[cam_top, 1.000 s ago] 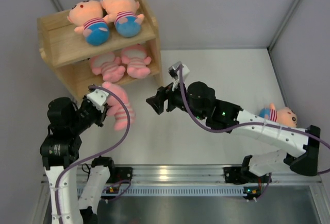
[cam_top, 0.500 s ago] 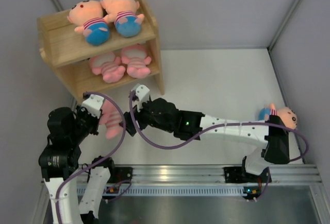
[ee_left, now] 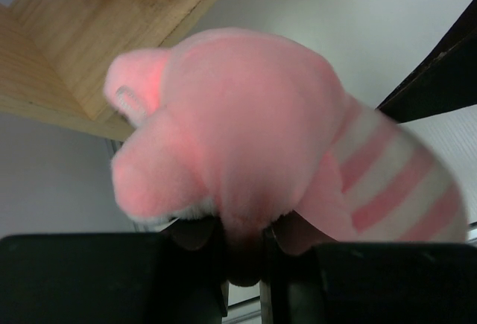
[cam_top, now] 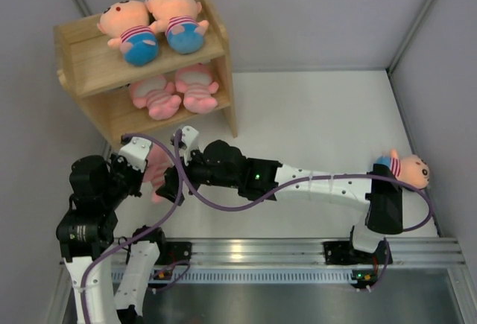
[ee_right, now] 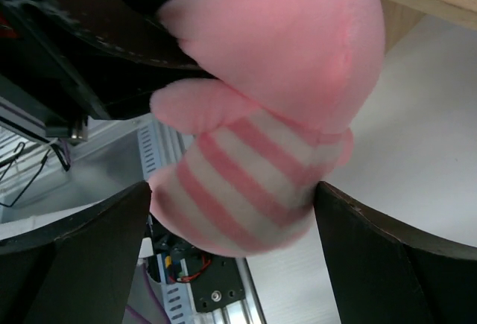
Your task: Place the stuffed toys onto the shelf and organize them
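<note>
The left arm (cam_top: 86,197) stands folded over its base, its end effector (ee_left: 242,253) pinched shut on a pink pig (ee_left: 253,138). The right arm (cam_top: 320,184) stretches high across the table (cam_top: 313,108), its end effector (ee_right: 231,220) spread wide with the pig's striped body between its fingers (contact unclear). Beyond both stands the shelf (cam_top: 82,48), with two more pigs (cam_top: 155,94) on the lower tier and two dolls (cam_top: 128,30) above. A third doll (cam_top: 406,167) lies far behind the right end effector, near that arm's base.

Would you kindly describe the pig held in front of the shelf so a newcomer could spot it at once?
Start at the wooden shelf at the far left, then come nearer. The left gripper pinches a pink striped pig, the only pig off the shelf.
</note>
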Robot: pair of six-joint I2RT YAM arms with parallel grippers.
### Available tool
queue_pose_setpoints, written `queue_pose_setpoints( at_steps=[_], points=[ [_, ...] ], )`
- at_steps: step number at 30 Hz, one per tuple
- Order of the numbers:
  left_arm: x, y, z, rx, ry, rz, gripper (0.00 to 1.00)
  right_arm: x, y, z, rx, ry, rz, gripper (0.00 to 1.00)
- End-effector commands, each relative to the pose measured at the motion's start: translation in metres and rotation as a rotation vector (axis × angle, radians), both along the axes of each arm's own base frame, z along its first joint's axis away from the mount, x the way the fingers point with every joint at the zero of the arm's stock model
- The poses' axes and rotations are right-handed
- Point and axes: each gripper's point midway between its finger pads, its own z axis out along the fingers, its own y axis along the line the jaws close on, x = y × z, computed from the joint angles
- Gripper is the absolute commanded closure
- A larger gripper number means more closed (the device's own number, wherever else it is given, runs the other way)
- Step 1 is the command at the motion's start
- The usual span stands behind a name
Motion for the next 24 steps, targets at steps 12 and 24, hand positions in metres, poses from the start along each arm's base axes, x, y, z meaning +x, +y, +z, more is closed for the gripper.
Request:
queue_pose_setpoints(
  at_steps=[12, 24],
  points=[
    [-0.005, -0.014, 0.018, -0.045, -0.067, -0.056, 1.0, 0.011, 0.01, 0.032, 0.091, 0.056, -0.109, 0.1],
    [-0.018, -0.03, 0.041, -0.09, -0.118, -0.135, 0.59, 0.024, 0.006, 0.036, 0.156, 0.209, -0.09, 1.0]
  ],
)
